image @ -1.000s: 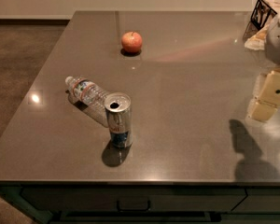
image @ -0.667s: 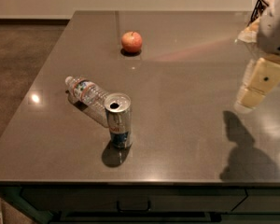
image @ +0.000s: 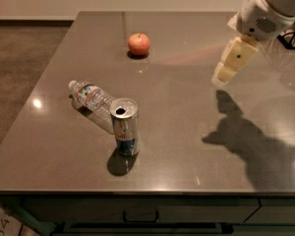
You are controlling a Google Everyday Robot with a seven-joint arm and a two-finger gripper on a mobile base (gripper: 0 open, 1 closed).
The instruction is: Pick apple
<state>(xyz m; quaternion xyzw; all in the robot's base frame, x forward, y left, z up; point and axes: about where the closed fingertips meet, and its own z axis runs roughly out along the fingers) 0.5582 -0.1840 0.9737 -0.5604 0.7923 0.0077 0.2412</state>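
Note:
The apple (image: 138,44) is small, round and red-orange, and sits upright on the grey table (image: 187,117) toward the far middle. My gripper (image: 222,76) hangs from the white arm at the upper right, above the table's right half, well to the right of the apple and a little nearer. It points down and left and holds nothing that shows. Its shadow falls on the table below it.
An open drink can (image: 125,127) stands near the table's front middle. A clear plastic water bottle (image: 91,98) lies on its side just behind and left of the can. A dark wire basket (image: 294,33) sits at the far right edge.
My arm has swung left and further into view, bringing the gripper closer to the table's middle. The apple, can and bottle have not moved.

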